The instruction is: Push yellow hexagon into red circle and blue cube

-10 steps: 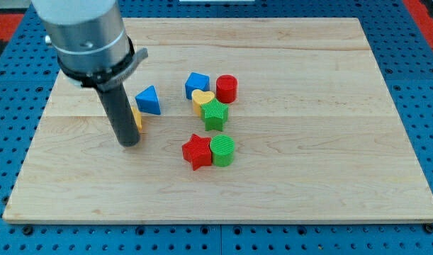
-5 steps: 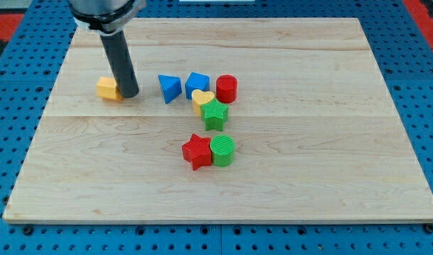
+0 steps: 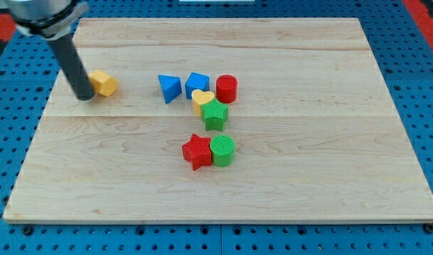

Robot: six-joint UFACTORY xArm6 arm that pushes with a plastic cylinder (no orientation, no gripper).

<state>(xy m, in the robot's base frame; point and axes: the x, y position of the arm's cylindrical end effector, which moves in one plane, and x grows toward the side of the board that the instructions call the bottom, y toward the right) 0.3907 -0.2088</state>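
The yellow hexagon (image 3: 103, 83) lies at the board's upper left. My tip (image 3: 83, 97) rests on the board just left of it, touching or nearly touching its left side. The blue cube (image 3: 197, 83) and the red circle (image 3: 227, 88) sit side by side near the board's middle top, well to the right of the hexagon. A blue triangle (image 3: 170, 88) lies between the hexagon and the cube, touching or almost touching the cube's left side.
A yellow heart (image 3: 202, 99) and a green star (image 3: 215, 114) sit just below the blue cube. A red star (image 3: 197, 151) and a green circle (image 3: 222, 150) lie together lower down. The wooden board (image 3: 329, 142) sits on a blue pegboard.
My tip has moved from the hexagon's right side round to its left side. The blue triangle shifted right earlier, up against the blue cube. The hexagon stays near the same spot.
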